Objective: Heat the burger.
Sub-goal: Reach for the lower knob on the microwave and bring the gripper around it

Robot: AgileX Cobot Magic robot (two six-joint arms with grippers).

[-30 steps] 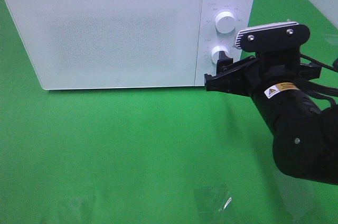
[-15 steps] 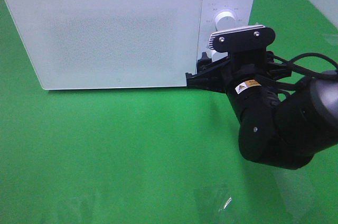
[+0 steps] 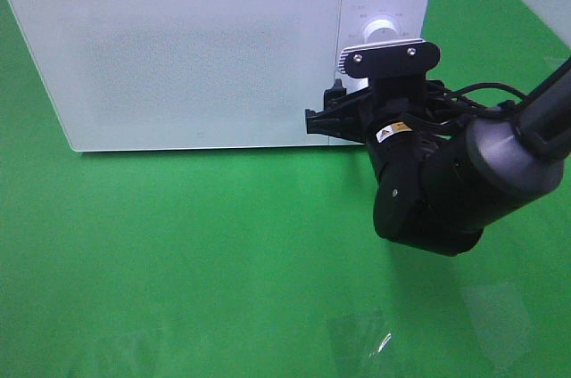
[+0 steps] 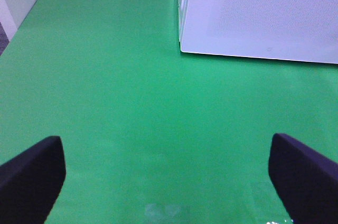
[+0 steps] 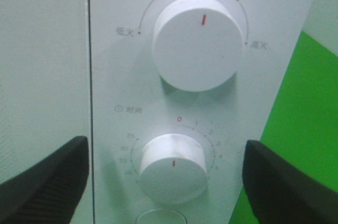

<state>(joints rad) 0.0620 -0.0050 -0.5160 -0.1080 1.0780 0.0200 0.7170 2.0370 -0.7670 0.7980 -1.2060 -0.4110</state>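
The microwave's (image 3: 178,48) shut door, upper left, hides its inside. Right gripper (image 3: 326,110) gapes wide, empty, either side of the timer knob (image 5: 173,167). Left gripper (image 4: 168,176) is also wide open and empty.

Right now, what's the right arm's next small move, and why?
Probably ease the right gripper forward onto the timer knob: its jaws are open, the knob is lined up between them but untouched, and the microwave door is shut.

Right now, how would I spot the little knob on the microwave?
Find the big white microwave on the green table. Right of its door, two white knobs sit one above the other. It's the lower, smaller knob, ringed by numbers from a red zero, unlike the bigger knob above.
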